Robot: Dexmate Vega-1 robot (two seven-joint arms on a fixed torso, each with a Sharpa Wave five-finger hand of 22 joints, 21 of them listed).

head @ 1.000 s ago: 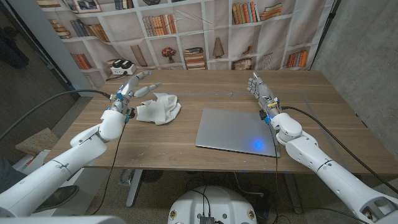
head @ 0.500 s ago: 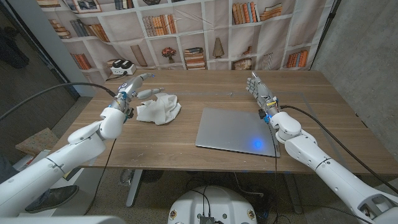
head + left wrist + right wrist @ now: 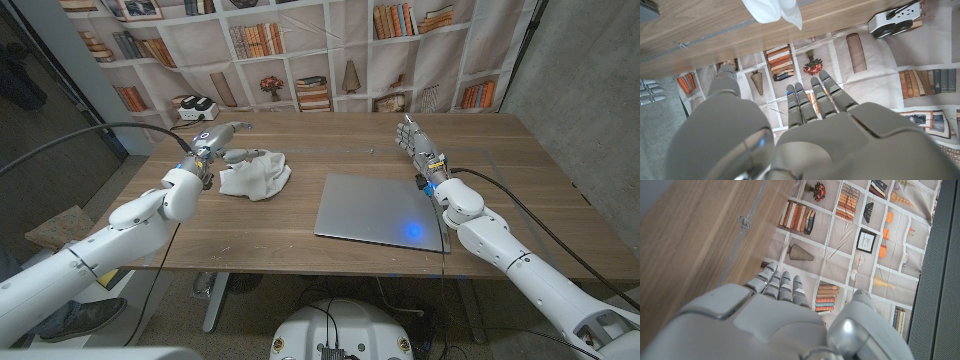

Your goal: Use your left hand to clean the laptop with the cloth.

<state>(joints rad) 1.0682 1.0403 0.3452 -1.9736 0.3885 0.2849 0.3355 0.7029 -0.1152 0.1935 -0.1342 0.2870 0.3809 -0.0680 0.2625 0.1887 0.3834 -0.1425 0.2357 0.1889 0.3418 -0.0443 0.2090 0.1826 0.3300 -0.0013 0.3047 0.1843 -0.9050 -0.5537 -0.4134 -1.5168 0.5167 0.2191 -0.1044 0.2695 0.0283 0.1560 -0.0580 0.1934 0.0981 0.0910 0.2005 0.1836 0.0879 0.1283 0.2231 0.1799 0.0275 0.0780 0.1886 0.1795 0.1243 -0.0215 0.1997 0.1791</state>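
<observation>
Nearest me on the wooden desk point(image 3: 250, 225) lies the laptop point(image 3: 380, 210), lid shut and flat, set right of the middle with its long side running roughly across the desk and a small blue glow on the lid near its front right corner. My right hand point(image 3: 418, 145) stands just past the laptop's far right corner, fingers pointing level toward the backdrop and held together, holding nothing. Further left, well apart from the laptop, the white cloth point(image 3: 254, 174) sits in a crumpled heap — bunched, with no clear long axis I can make out. My left hand point(image 3: 222, 141) hovers at the cloth's far left side, fingers spread and reaching toward it, empty; whether the fingertips touch the fabric I cannot tell. Beyond the desk's far edge hangs a backdrop printed with bookshelves point(image 3: 300, 50), a grey wall point(image 3: 590, 90) to the right.
</observation>
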